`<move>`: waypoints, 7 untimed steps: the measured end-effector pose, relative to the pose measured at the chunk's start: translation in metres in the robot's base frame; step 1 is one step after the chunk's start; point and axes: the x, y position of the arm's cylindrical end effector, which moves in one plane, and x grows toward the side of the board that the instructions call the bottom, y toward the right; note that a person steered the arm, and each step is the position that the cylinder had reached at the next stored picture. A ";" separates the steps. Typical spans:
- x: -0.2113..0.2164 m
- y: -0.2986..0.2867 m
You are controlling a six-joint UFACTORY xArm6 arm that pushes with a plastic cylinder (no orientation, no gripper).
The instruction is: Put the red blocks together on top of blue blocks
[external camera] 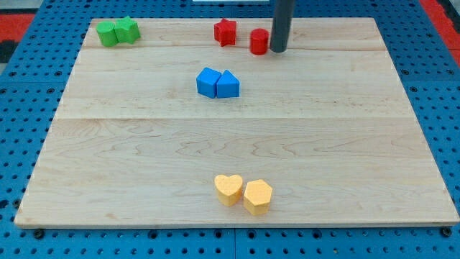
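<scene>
A red star block (pixel 225 32) and a red cylinder block (pixel 259 41) lie near the view's top, a small gap apart. My tip (pixel 277 50) stands just to the right of the red cylinder, touching or almost touching it. Two blue blocks sit side by side below them, a cube-like blue block (pixel 208 82) on the left and a blue triangular block (pixel 228 85) on the right. The red blocks lie above the blue pair in the view, not in contact with it.
Two green blocks (pixel 118 32) sit together at the top left of the wooden board (pixel 129 144). A yellow heart block (pixel 228 189) and a yellow hexagon block (pixel 257 196) sit together near the bottom edge.
</scene>
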 end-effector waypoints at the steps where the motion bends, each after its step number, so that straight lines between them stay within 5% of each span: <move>1: 0.030 0.012; 3: -0.033 -0.041; 5: 0.029 0.023; 7: 0.048 0.093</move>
